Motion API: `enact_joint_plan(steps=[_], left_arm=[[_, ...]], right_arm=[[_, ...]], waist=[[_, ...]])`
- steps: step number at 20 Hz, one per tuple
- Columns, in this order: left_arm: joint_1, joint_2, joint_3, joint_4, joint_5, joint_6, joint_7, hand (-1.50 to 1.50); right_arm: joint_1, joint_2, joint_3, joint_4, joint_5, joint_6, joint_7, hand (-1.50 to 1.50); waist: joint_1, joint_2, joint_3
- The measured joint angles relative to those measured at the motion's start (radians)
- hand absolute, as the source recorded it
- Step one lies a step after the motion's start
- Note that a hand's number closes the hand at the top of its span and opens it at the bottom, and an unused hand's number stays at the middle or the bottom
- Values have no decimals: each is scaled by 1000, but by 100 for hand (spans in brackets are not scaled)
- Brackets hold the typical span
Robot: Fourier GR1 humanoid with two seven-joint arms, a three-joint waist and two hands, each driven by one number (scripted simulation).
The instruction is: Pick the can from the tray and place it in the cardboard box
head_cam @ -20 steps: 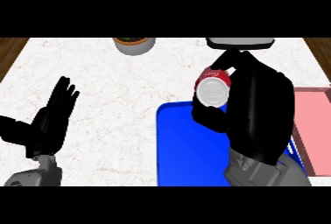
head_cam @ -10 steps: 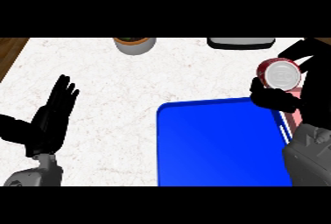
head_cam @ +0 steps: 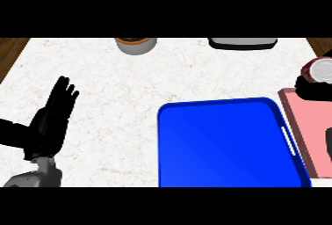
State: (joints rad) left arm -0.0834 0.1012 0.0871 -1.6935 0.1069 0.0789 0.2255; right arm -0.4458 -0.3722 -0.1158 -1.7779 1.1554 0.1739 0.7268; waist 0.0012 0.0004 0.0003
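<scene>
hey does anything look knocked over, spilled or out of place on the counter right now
Nothing stands out. The blue tray lies flat, and the can is in the right hand above the pink box. Left hand rests open.

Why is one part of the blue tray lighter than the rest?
In the head view, the blue tray has a soft pale sheen across its lower left, where light glances off its glossy bottom; the lower right stays deeper blue. A thin handle slot in its right rim shows the white counter. The white counter looks evenly lit, with no strong shadow under the open left hand.
</scene>
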Motion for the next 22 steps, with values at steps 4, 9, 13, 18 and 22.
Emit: enact_joint_plan(steps=[4, 9, 13, 18, 22], left_arm=[[-22, 2, -1, -6, -5, 10, 30, 0], [-30, 2, -2, -4, -8, 12, 29, 0], [-49, 9, 11, 20, 3, 3, 25, 0], [-34, 2, 6, 19, 0, 0, 15, 0], [-26, 3, 9, 18, -1, 0, 10, 0]], right_arm=[[42, -55, -45, 104, -25, -10, -94, 150], [82, -116, -63, 267, -53, 128, -132, -150], [84, -106, -102, 401, -90, 86, -196, -150], [66, -110, -167, 455, -127, -107, -327, -150], [44, -82, -216, 410, -179, -263, -409, -150]], waist=[[0, 1, 0], [3, 3, 0], [4, 3, 0], [5, 3, 1], [2, 0, 1]])
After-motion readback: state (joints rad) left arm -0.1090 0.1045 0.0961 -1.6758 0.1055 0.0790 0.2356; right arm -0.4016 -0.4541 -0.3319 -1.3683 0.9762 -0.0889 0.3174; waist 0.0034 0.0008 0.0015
